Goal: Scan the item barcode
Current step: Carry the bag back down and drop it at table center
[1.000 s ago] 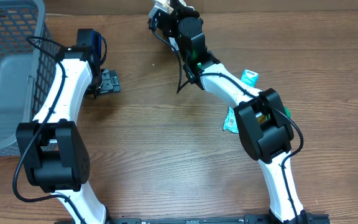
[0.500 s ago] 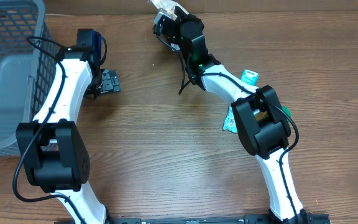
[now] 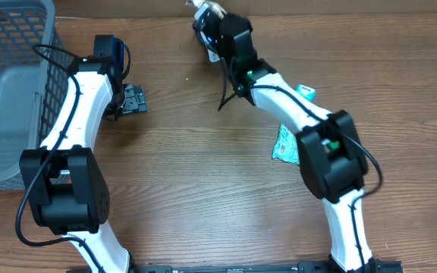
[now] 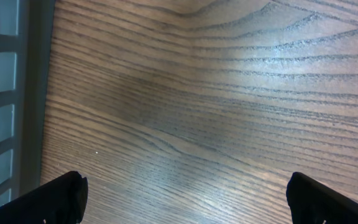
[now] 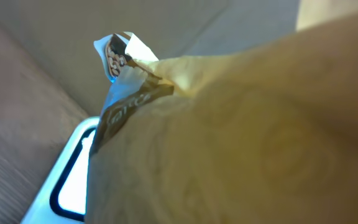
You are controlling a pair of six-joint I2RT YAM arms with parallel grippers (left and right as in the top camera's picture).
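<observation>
1. Overhead: right claw (image 3: 210,18) is clamped on the crinkly tan foil packet (image 3: 202,6) at the far edge of the wooden surface (image 3: 203,197). A second ago it sat slightly farther away and further left. Left claw (image 3: 133,98) is apart, empty and well away.
2. Left wrist: bare surface, fingers apart.
3. Right wrist: the packet fills the view, long axis running out from the claw. A white, black-rimmed lit window (image 5: 73,183), likely the scanner, sits just under its far end.

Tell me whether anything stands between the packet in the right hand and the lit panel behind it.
Nothing visible does. The right hand holds the packet. In the wrist view the lit panel shows just past the packet's edge, with no object between them. The rest of the panel is hidden.
</observation>
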